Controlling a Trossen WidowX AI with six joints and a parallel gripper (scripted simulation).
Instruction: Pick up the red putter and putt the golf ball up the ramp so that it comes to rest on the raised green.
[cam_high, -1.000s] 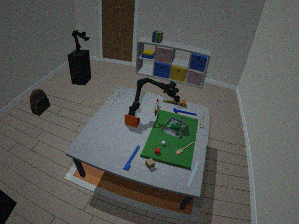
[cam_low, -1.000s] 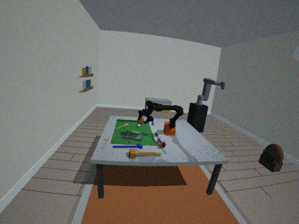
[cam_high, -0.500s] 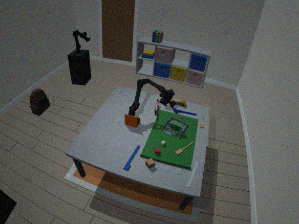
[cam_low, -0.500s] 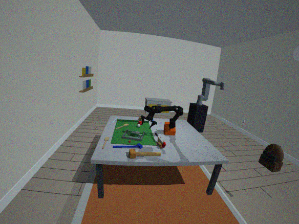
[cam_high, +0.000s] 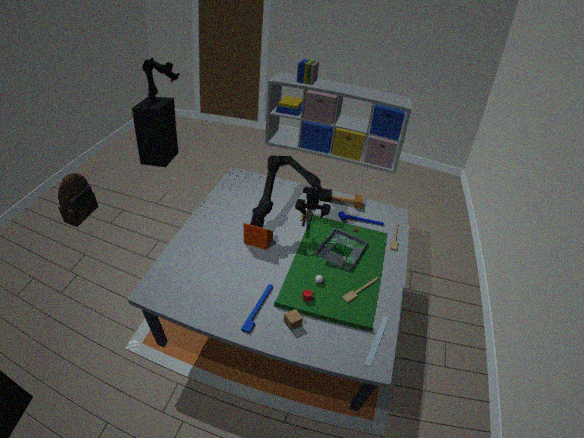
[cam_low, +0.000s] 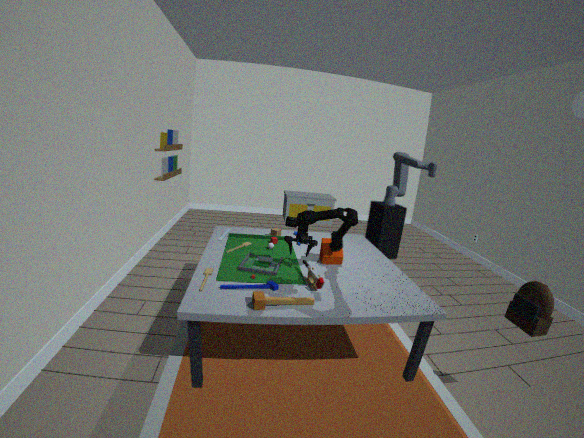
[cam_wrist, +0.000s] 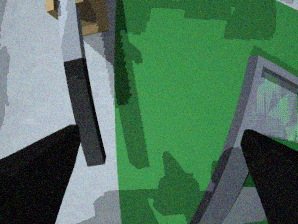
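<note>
The red putter's red head sits at a wooden rest beside the green mat. Its dark grip points along the mat's edge. My gripper is open and empty above the mat's edge, fingers down. In the wrist view the grip lies just inside the left finger. The white golf ball lies on the mat. A grey frame encloses the green patch; the ramp is hard to make out.
A blue mallet and a wooden mallet lie beyond the mat. A red cube and a wooden paddle lie on the mat. A wooden block and blue club are nearby.
</note>
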